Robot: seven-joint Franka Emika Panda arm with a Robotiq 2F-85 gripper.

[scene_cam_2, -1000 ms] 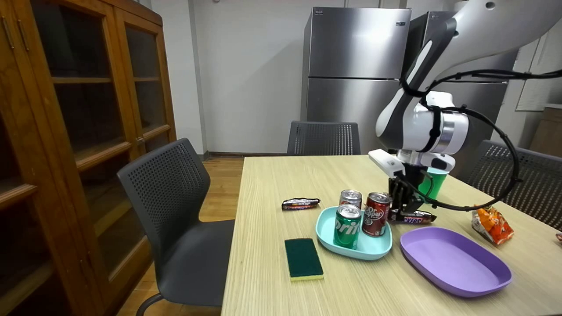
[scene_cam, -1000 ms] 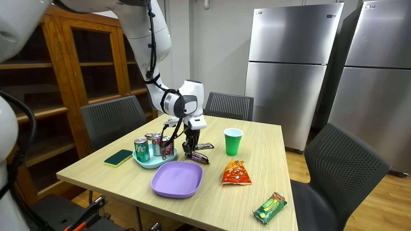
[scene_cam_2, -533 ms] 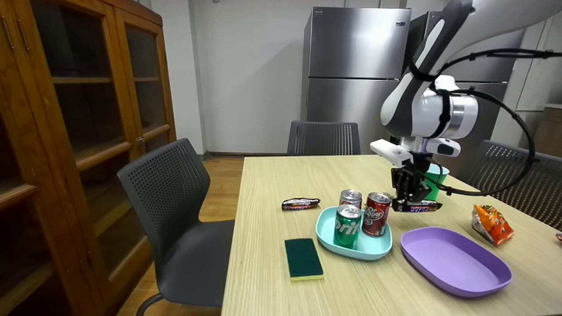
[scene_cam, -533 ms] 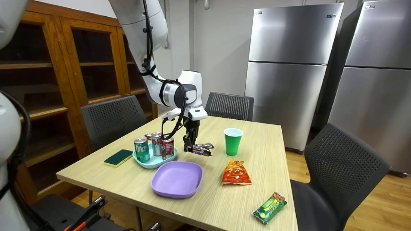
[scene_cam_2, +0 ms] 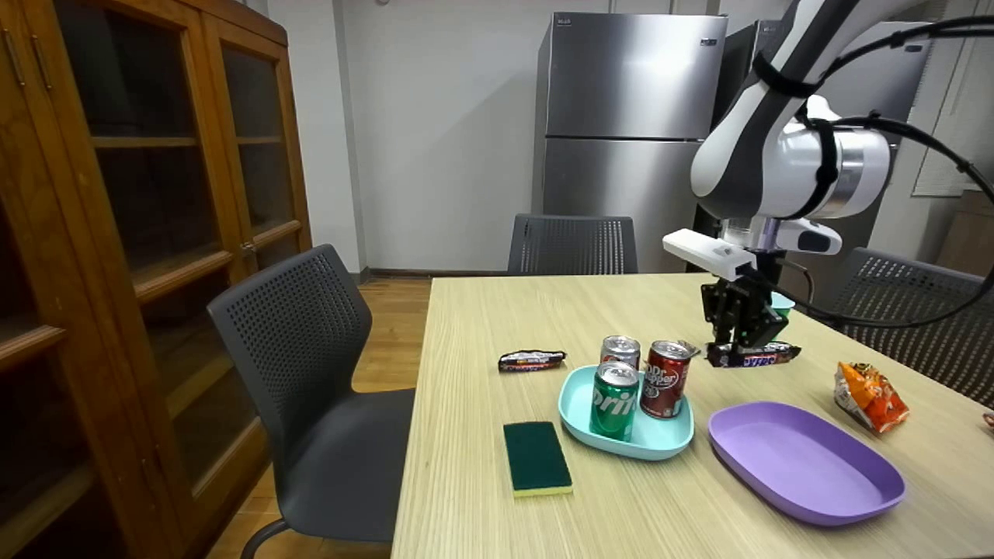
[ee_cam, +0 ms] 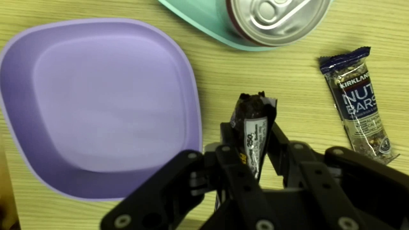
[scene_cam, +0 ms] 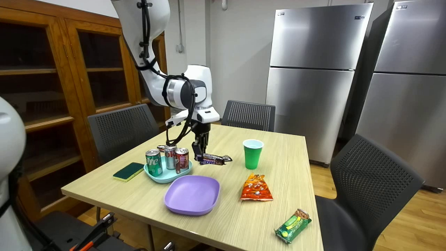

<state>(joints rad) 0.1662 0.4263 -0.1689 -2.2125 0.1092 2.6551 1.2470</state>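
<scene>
My gripper is shut on a dark-wrapped candy bar, whose far end sticks out past the fingertips in the wrist view. In both exterior views the bar hangs from the gripper just above the tabletop. A Kirkland nut bar lies to the right of the jaws in the wrist view, and in an exterior view it shows partly behind the held bar. Left of the jaws stands a bare purple plate. Part of a teal plate with a can is at the top.
On the teal plate stand a Sprite can, a Dr Pepper can and a silver can. Around lie a sponge, another dark bar, an orange snack bag and a green bar. A green cup stands upright.
Gripping the candy bar throughout, the gripper has risen from the table and shifted toward the purple plate. Plates, cans and the other snacks stay where they were.
</scene>
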